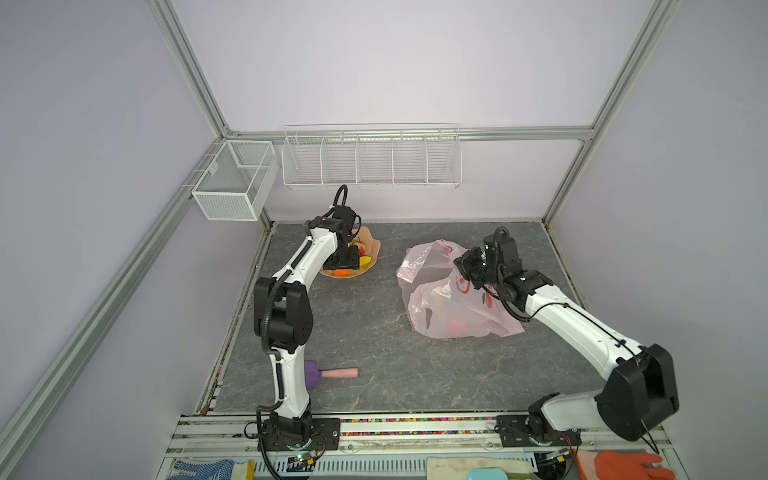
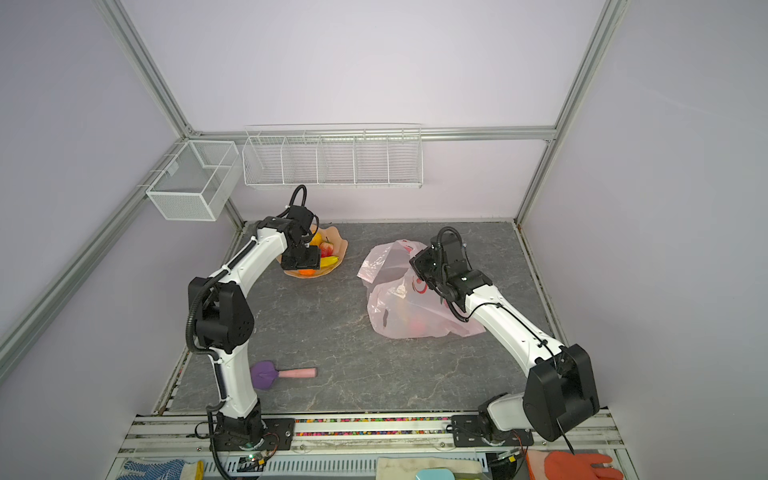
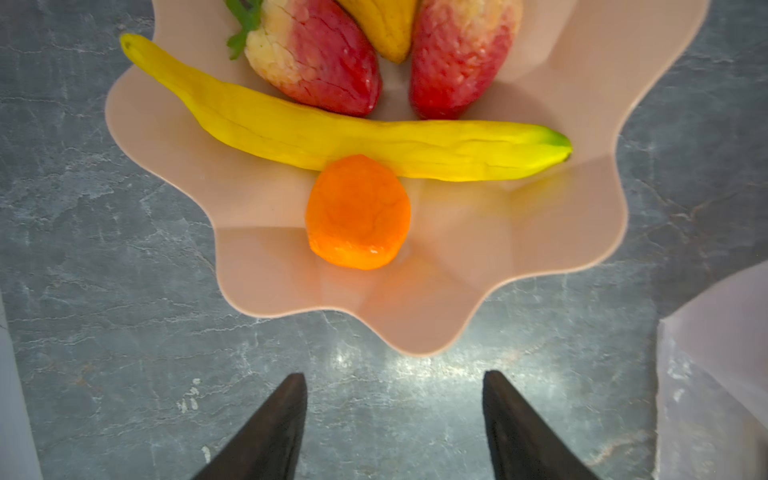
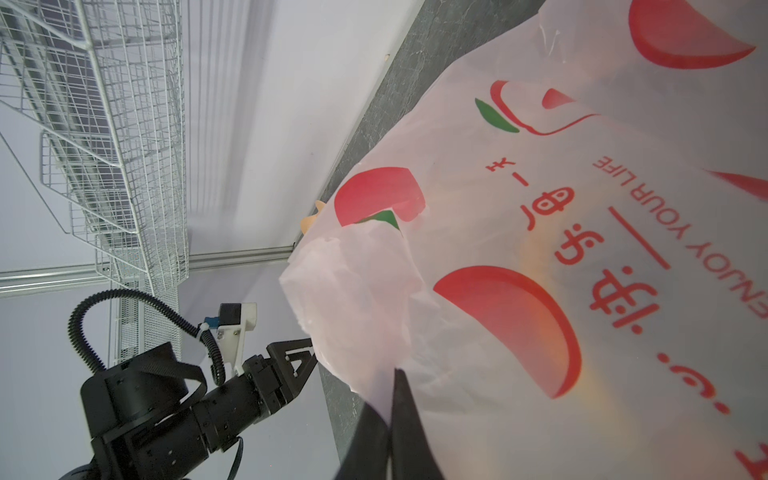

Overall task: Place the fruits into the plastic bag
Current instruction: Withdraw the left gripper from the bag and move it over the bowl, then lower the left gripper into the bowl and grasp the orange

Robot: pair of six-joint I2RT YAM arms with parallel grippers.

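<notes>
The left gripper [image 3: 395, 375] is seen with its jaws apart and nothing between them, poised over the grey table [image 3: 104, 208] just short of the rim of the peach bowl [image 3: 519, 257]. Nearest to it in the bowl lies the orange [image 3: 358, 212], touched by a long banana [image 3: 332, 137]. Beyond these, two strawberries [image 3: 316, 58] and a further yellow fruit [image 3: 382, 25], cut off by the frame edge, are found. The right gripper [image 4: 395, 374] is pressed together on a fold of the plastic bag [image 4: 540, 249], apparently near its mouth, so that the film is lifted there. In both top views the bag is laid on the right of the table, well apart from the bowl. Through the film a reddish shape [image 1: 457, 326] and a yellowish glow can be made out, so part of the fruit is judged to be bagged already. At least five pieces are left to be carried over, the orange probably first. The purple-headed utensil [image 1: 332, 372] near the left arm's base is not concerned.
</notes>
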